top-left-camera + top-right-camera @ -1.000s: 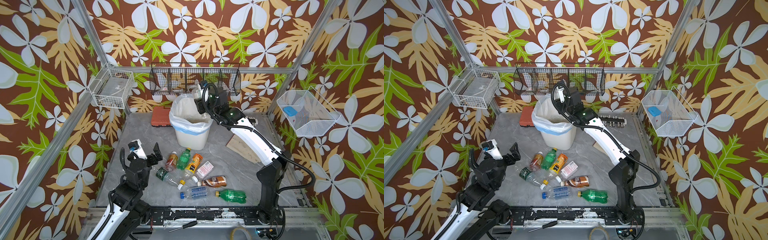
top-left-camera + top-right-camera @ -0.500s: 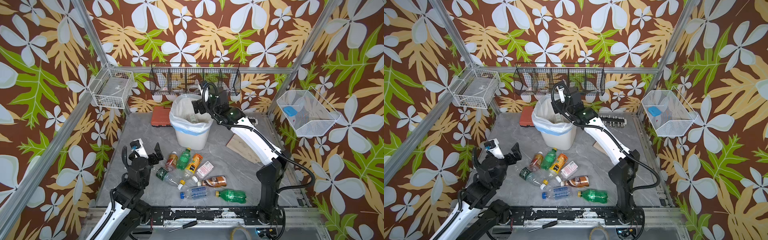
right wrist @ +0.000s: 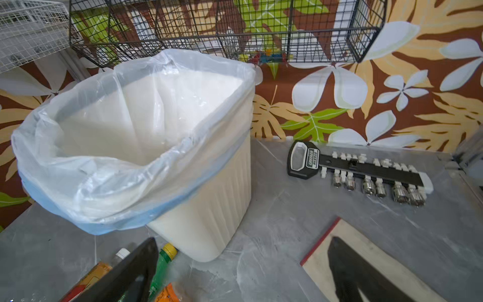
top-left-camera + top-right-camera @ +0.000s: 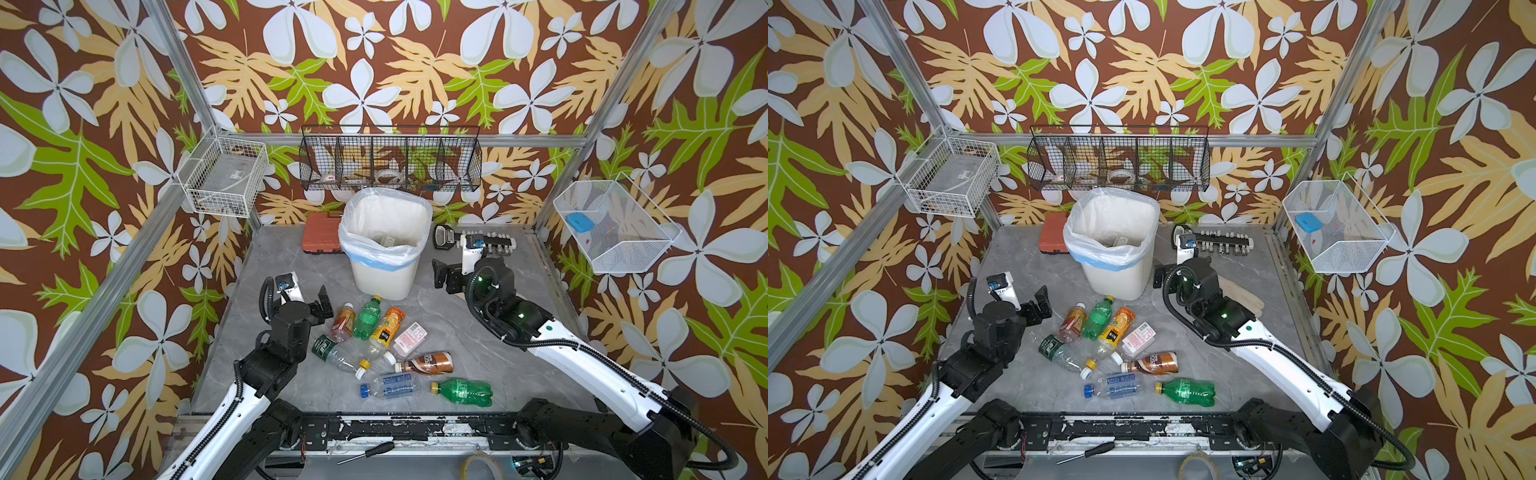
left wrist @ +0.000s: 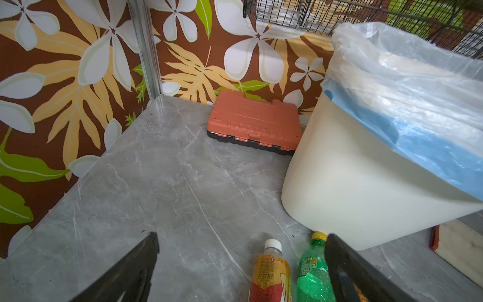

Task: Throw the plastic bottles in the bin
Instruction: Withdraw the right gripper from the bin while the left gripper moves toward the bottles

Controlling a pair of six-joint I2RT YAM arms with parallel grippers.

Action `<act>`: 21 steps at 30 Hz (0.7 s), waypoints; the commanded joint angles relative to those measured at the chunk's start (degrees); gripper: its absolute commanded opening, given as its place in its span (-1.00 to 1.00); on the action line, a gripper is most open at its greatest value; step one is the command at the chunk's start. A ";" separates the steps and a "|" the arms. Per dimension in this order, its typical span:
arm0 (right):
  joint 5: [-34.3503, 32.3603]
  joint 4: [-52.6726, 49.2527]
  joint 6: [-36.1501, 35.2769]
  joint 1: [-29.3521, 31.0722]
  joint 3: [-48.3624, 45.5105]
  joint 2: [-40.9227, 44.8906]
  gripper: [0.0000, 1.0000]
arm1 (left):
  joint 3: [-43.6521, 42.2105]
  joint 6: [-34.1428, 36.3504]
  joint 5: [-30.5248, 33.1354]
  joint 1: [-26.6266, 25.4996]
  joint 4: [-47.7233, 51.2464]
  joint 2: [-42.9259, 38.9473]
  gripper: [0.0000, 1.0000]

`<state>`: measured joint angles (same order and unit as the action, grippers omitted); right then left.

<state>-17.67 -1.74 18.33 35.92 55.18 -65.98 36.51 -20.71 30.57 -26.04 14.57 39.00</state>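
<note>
Walls (image 4: 374,62) papered brown with white flowers and green and tan leaves enclose a grey marbled floor (image 4: 291,257), framed by metal posts (image 4: 178,62). A white wire basket (image 4: 224,183) hangs left, a black basket (image 4: 390,164) far, a mesh basket (image 4: 615,232) right.

We are failing to identify items inside the bin (image 4: 384,274); the right arm (image 4: 1287,365) is covering part of the glove (image 4: 1246,299).

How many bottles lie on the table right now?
8 bottles before the bin: red-labelled, green, orange, pink nearest it; clear, brown midway; blue-capped, second green farthest. More may hide inside.
</note>
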 commanded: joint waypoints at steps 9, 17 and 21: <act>-2.09 1.74 1.10 -0.85 1.86 -2.60 1.00 | 0.91 -18.54 -4.85 0.11 13.74 -0.09 1.00; -0.35 2.18 1.18 -0.85 1.43 -4.69 0.99 | -5.92 -26.40 -12.43 0.11 16.02 -0.83 1.00; -0.32 1.48 1.27 -0.90 1.55 -4.33 1.00 | -8.40 -28.95 -16.15 0.11 15.77 0.52 1.00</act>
<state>-17.98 -0.93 19.46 35.05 56.60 -70.59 29.04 -46.30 18.00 -26.02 30.04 39.07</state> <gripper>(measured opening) 0.997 0.999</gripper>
